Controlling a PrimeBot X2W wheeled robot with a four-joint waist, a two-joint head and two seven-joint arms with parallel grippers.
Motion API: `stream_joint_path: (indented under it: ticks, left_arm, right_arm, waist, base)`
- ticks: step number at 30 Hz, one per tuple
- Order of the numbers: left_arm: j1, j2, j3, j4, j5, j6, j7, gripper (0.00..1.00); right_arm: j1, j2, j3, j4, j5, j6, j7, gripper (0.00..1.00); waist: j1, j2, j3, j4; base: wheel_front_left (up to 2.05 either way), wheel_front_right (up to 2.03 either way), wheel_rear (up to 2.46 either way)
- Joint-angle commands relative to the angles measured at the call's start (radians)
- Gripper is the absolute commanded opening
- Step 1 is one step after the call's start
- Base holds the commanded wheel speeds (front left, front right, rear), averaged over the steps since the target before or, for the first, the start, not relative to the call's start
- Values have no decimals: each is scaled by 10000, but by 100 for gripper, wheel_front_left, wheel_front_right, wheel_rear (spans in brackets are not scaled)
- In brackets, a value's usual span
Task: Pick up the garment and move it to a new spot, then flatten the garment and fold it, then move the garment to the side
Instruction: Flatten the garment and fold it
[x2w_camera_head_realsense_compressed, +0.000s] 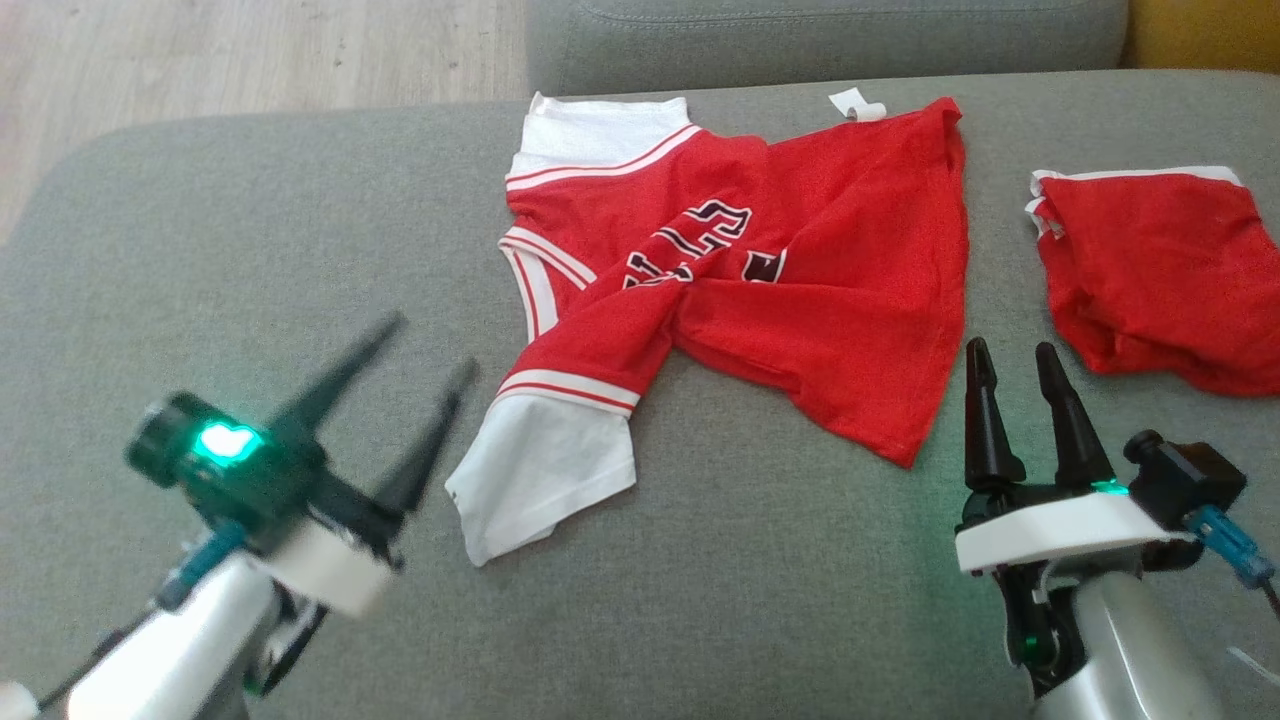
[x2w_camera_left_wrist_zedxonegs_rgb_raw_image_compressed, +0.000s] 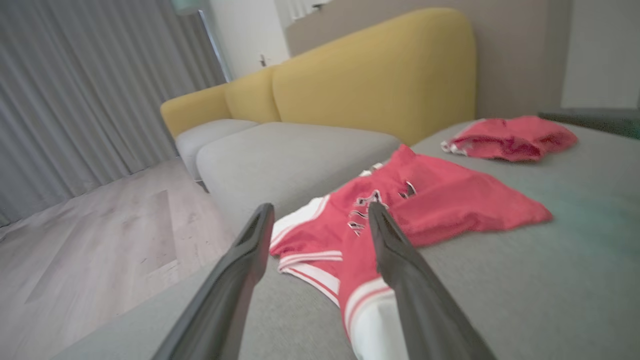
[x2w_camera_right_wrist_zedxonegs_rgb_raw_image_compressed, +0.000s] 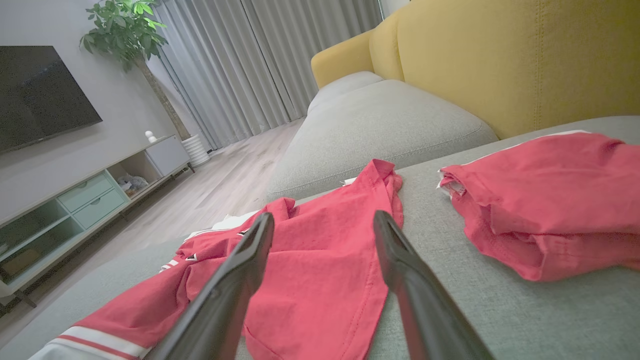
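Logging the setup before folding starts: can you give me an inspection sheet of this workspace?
Surface: grey cushion, holding both garments.
Job's things: red and white jersey, twisted, not flat.
Clutter: second red garment, bunched at the robot's right, apart from the jersey.
Hands: left hand open, empty, beside the white sleeve; right hand open, empty, beside the jersey's edge.
Cables: blue-plugged cable at the right wrist.
Surroundings: yellow backrest, wooden floor, curtains, television.

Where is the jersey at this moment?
In the head view the jersey lies wrinkled on the sofa, left hand by its white sleeve, right hand by its hem; another red garment lies apart on its right.
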Motion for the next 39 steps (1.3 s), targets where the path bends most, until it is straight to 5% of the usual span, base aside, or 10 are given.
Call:
stream_joint_path:
  ticks: [1,9,16,20,27,34,39]
  left_arm:
    - [-440,61,887,-167,-347,317,-133,100]
    - [283,-1554,3481,-232,-1294,1625,-204,100]
    - [503,-2361,4338,34,-683,1048,-206,100]
    - [-332,-2204,3956,1103,-463,293,61,100]
    - [-3143,-1619,3093,3187,-711,-1121,2564,100]
    - [-5870,-857,1636,4825,-2255,-1346,5903,100]
    - [-6516,-201,676,5149,-3226,-1349,7249,100]
  right_arm:
    - [-323,-18,199,-411,38,-7,-92,100]
    - [-126,-18,92,-723,-31,-7,-92,100]
    - [-176,-18,121,-871,-132,-7,-92,100]
    - [-345,-18,183,-1026,-139,-7,-92,100]
    - [-781,-18,492,-1200,18,-7,-92,100]
    - [-1225,-18,813,-1428,390,-7,-92,100]
    - [-1334,-18,903,-1523,600,-7,-92,100]
  waist:
    - [0,-1,-3,-46]
    - [0,-1,16,-296]
    - [0,-1,338,-501]
    - [0,-1,815,-725]
    - [0,-1,1902,-1379]
    - [0,-1,2952,-2225]
    - [0,-1,3273,-2612]
  base:
    - [0,0,0]
    - [0,0,0]
    - [0,0,0]
    - [0,0,0]
    - [0,0,0]
    - [0,0,0]
    - [0,0,0]
